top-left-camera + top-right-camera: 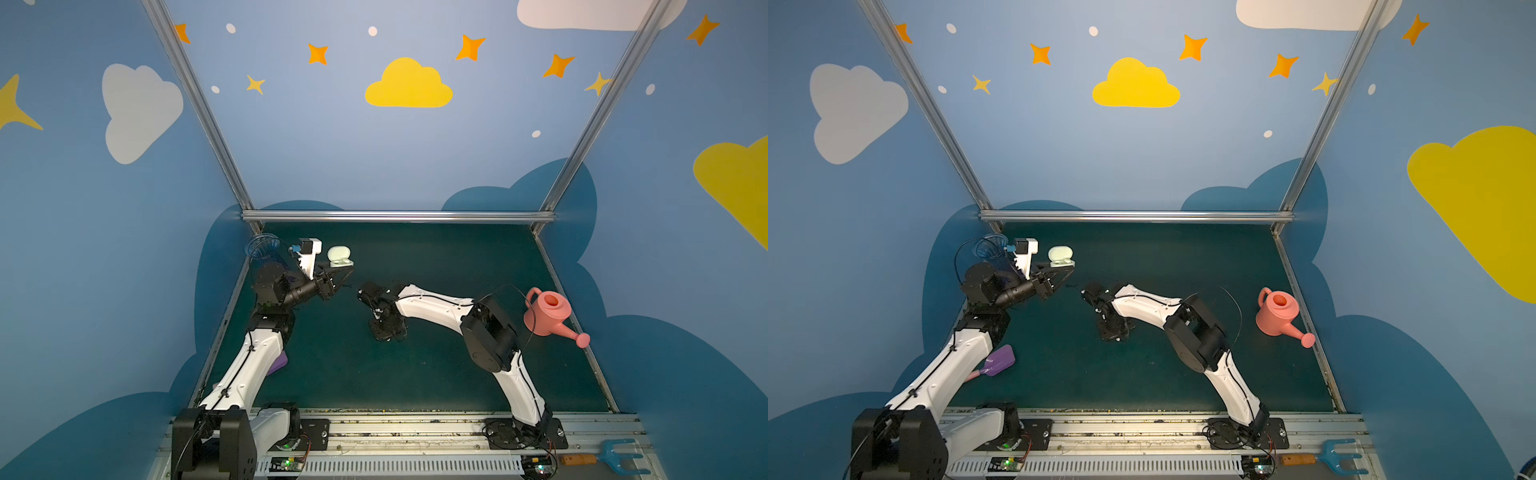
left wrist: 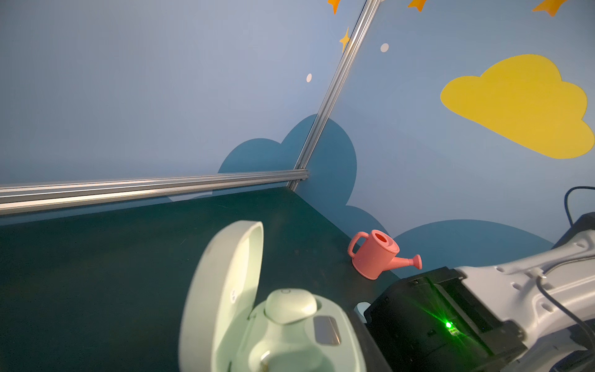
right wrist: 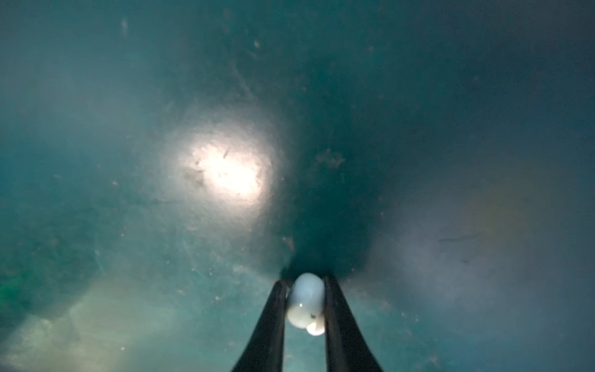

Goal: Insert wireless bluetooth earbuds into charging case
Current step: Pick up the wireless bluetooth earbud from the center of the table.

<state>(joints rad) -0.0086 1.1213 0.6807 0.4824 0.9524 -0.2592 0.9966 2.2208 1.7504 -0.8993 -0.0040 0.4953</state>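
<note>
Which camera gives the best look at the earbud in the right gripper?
The right wrist view: the white earbud sits close up between the fingers of the right gripper. In both top views the gripper hides it. The left wrist view looks at the charging case instead.

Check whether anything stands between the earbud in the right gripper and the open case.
Nothing visible does. The right gripper pinches the earbud; only bare mat separates it from the open case in the left gripper.

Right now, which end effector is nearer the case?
Left. The left end effector holds the case, back left; the right end effector, pinching an earbud, is low mid-table, apart.
</note>
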